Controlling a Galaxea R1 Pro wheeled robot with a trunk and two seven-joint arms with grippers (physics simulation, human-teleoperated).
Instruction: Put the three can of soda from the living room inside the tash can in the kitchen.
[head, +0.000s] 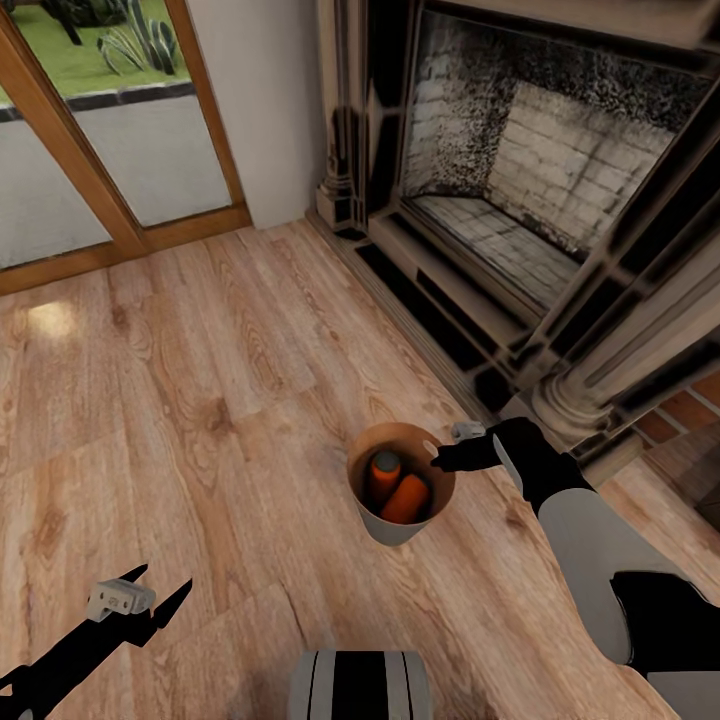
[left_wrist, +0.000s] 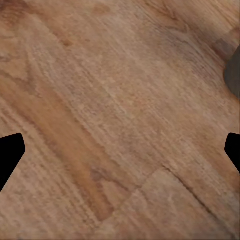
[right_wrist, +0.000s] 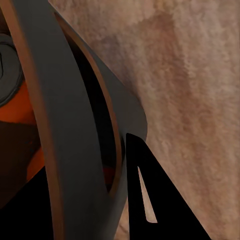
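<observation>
Bin (head: 392, 527): grey outside, tan-brown rim and inside.
Cans (head: 405, 499): two orange in the bin, one with a silvery-grey top.
My right gripper (head: 447, 459): black, on a black and pale grey arm.
My left gripper (head: 160, 590): black fingers, with a pale grey block behind them.
Floor (head: 200, 400): warm brown wood planks with darker grain and knots.
Fireplace (head: 530, 190): sooty pale brick inside, with a dark and cream surround.
Door frame (head: 60, 150): orange-brown wood.

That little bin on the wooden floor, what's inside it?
Inside the bin, two orange cans show: one upright with its silvery top up, one leaning beside it. The bin's floor and anything beneath the cans is covered. The right gripper sits at the rim.
</observation>
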